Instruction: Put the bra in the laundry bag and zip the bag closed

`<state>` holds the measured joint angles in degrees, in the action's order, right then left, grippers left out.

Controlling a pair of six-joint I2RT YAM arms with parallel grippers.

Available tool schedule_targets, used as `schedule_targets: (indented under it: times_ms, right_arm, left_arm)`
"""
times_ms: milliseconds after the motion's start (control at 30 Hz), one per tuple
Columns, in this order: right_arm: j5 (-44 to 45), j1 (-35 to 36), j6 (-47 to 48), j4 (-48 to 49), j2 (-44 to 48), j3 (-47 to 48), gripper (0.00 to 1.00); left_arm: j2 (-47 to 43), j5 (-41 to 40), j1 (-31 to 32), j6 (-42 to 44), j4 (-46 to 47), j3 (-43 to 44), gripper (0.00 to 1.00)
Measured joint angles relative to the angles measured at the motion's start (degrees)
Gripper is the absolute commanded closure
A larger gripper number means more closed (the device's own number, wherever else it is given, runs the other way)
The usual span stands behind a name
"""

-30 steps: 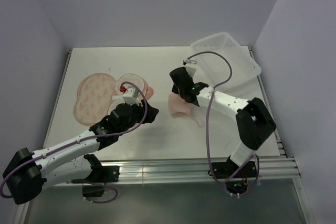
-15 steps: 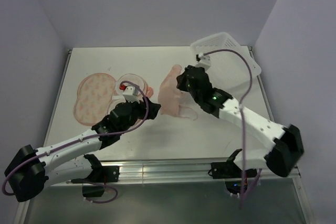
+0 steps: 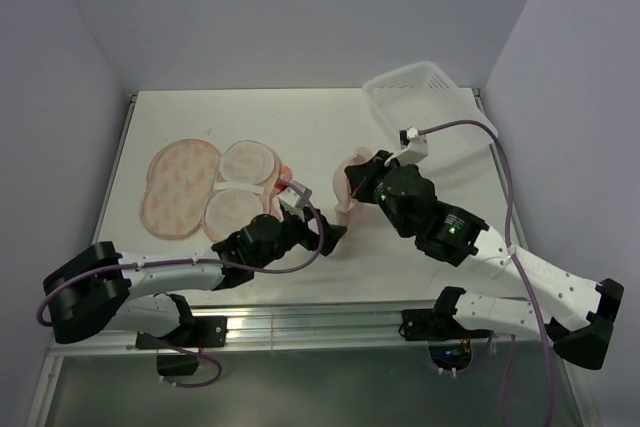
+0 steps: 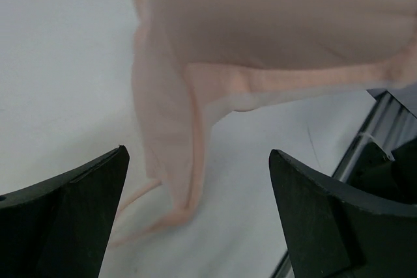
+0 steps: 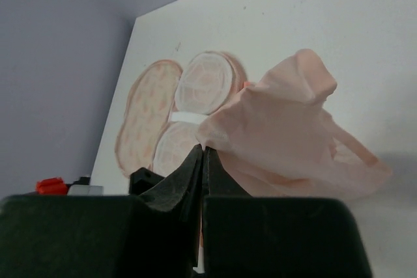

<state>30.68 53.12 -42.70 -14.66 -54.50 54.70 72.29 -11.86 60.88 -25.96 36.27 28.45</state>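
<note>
Right now my right hand [image 5: 203, 155] is clamped on the bra [image 3: 352, 175], holding it bunched above the middle of the tabletop [image 3: 290, 122], just right of the laundry bag [image 3: 180, 187]. That bag lies unzipped and spread flat, whitish mesh lobes facing up, and my left hand [image 4: 197, 154] gapes wide near the bra's hanging edge.

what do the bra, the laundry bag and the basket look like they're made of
Bra: soft matte peach fabric, likely a knit; it drapes and creases, with a stitched edge band. Laundry bag: printed cream cloth outside, whitish lining inside, probably mesh. Basket: white, seemingly rigid plastic, lattice walls.
</note>
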Motion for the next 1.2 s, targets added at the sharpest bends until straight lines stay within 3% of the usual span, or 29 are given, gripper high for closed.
schedule_targets:
  times_ms: [100, 200, 267, 300, 333, 400, 433, 533, 600, 633, 700, 733, 800, 833, 1000, 1200]
  right_arm:
    - [1.9, 3.26, -2.12, -2.27, 2.95, -1.31, 1.0]
    - [4.59, 7.15, -4.22, -5.75, 6.45, -2.12, 1.0]
    - [6.38, 9.05, -5.16, -7.45, 8.24, -2.1, 1.0]
    - [7.54, 9.88, -5.73, -8.5, 9.22, -2.1, 1.0]
    - [8.15, 10.32, -6.01, -9.22, 9.77, -2.1, 1.0]
    - [10.21, 11.67, -6.8, -11.45, 10.8, -1.84, 1.0]
    - [10.86, 12.15, -7.15, -12.5, 10.97, -1.55, 1.0]
    - [12.11, 12.79, -7.76, -14.82, 10.27, -0.72, 1.0]
    - [13.03, 12.9, -8.22, -16.17, 8.98, -0.22, 1.0]
    - [13.53, 12.9, -8.46, -16.52, 8.17, -0.09, 1.0]
    - [14.12, 12.66, -8.52, -16.81, 6.16, -0.07, 1.0]
    - [13.92, 12.11, -8.46, -16.74, 4.87, -0.07, 1.0]
    - [13.11, 10.16, -8.28, -16.02, 1.92, -0.17, 1.0]
    - [12.15, 8.37, -7.87, -14.95, -0.02, -0.55, 1.0]
    - [5.95, -1.27, -5.01, -9.09, -10.38, -2.32, 1.0]
    - [-1.11, -9.22, -1.05, -2.01, -28.74, 0.83, 0.99]
  left_arm:
    - [3.52, 0.02, 2.95, 0.55, 1.73, 0.92, 0.02]
    - [8.17, 0.02, 4.55, 0.9, 3.43, 1.86, 0.11]
    - [10.23, -0.13, 5.05, 0.87, 3.56, 2.36, 0.26]
    - [10.95, -0.2, 5.4, 0.83, 3.61, 2.56, 0.36]
    - [11.32, -0.22, 5.84, 0.68, 3.56, 2.67, 0.55]
    - [11.32, -0.11, 7.39, 0.35, 3.85, 2.67, 0.7]
    - [11.23, -0.13, 8.52, 0.22, 4.31, 2.69, 0.85]
    - [10.34, 1.03, 11.41, -2.27, 6.73, 2.03, 0.91]
    - [9.2, 2.67, 12.57, -4.26, 9.6, 0.33, 0.85]
    - [8.85, 3.37, 12.81, -5.44, 10.97, -0.59, 0.73]
    - [8.74, 4.52, 12.98, -8.26, 14.05, -2.6, 0.6]
    - [8.74, 4.96, 12.98, -9.7, 15.28, -3.61, 0.46]
    - [8.92, 5.01, 12.98, -12.24, 17.44, -5.62, 0.29]
    - [9.07, 4.63, 12.98, -13.29, 17.9, -6.29, 0.04]
    - [8.94, -0.15, 12.92, -16.96, 17.42, -8.61, 0.01]
    - [1.16, -10.19, 12.66, -18.53, 5.62, -9.18, 0.01]
